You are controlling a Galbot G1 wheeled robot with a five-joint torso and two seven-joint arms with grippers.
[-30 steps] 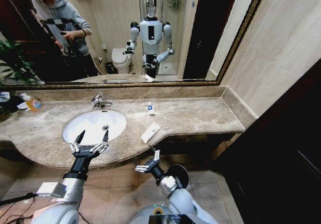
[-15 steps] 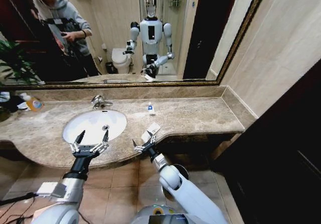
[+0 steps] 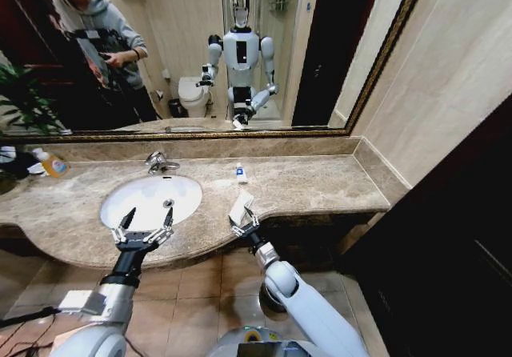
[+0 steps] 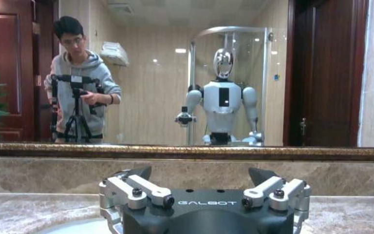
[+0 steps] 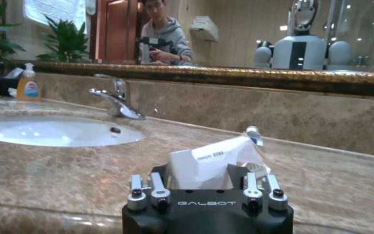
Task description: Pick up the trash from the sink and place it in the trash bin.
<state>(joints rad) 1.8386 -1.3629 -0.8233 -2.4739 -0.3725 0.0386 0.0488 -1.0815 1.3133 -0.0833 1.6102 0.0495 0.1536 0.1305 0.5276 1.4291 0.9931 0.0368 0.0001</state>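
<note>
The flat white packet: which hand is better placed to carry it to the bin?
Right. The right hand already closes on the flat white packet; the left hand hovers open by the sink.

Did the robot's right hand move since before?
Yes. The right end effector came down and across to the counter edge, reaching the white packet beside the sink.

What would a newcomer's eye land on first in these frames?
The right end effector at the beige-brown marble counter's front edge, closing on a flat white rectangular packet tilted up off the stone. Next, the left end effector hovering open over the white oval basin's near rim.
</note>
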